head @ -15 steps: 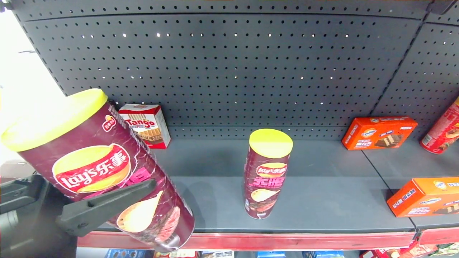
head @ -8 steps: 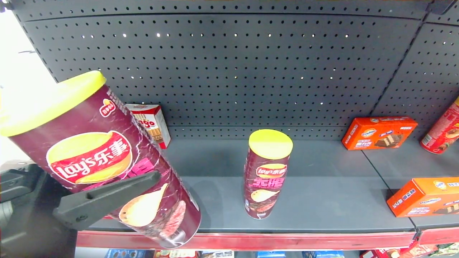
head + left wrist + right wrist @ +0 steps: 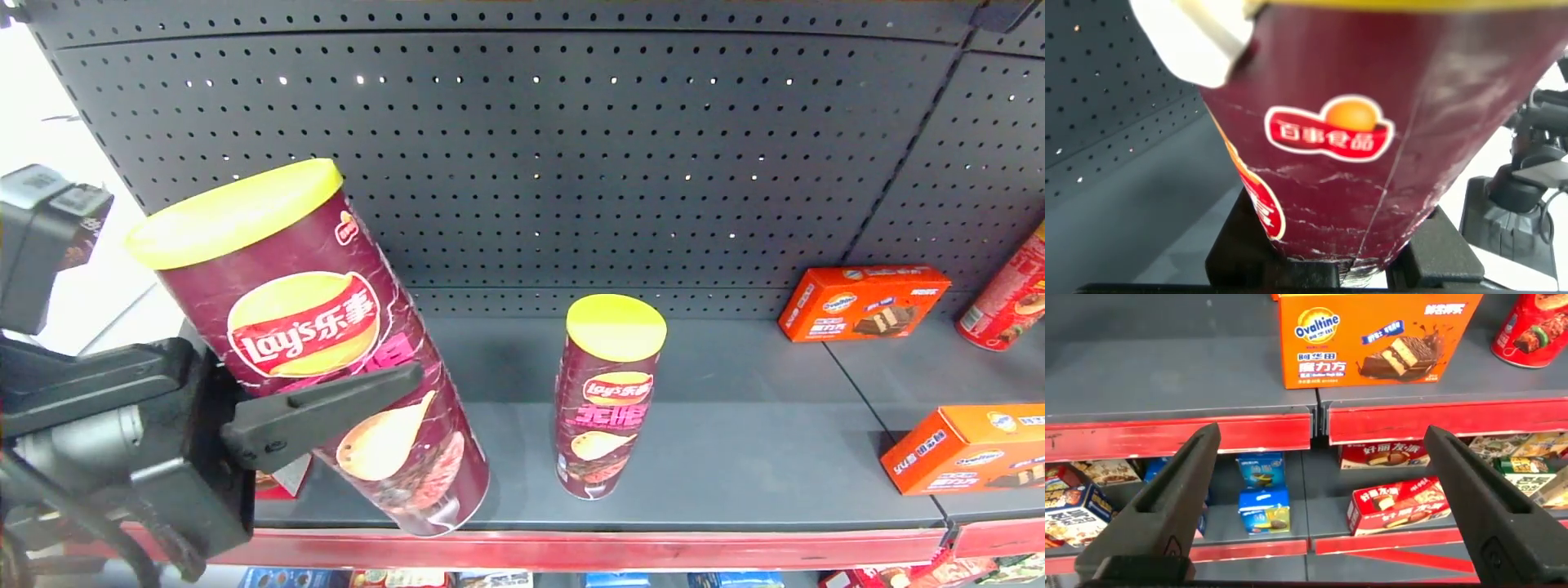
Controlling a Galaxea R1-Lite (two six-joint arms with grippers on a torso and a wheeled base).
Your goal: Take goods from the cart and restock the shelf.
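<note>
My left gripper (image 3: 359,384) is shut on a maroon chip can (image 3: 314,327) with a yellow lid. The can is tilted, lid toward the left, and its base hangs over the front left of the grey shelf (image 3: 735,457). In the left wrist view the held can (image 3: 1372,163) rises between the dark fingers (image 3: 1241,253). A second, matching can (image 3: 608,400) stands upright mid-shelf, just right of the held one. My right gripper (image 3: 1327,514) is open and holds nothing, in front of the shelf's red front rail (image 3: 1241,429).
Two orange boxes (image 3: 861,300) (image 3: 967,447) and a red can (image 3: 1012,294) stand on the shelf's right side. The pegboard back wall (image 3: 522,163) rises behind. Lower shelves hold several small packs (image 3: 1261,510). Bare shelf lies between the upright can and the orange boxes.
My left gripper has carried the can to the right and up, closer to the upright can. The held can now covers the wafer box at the back left.
</note>
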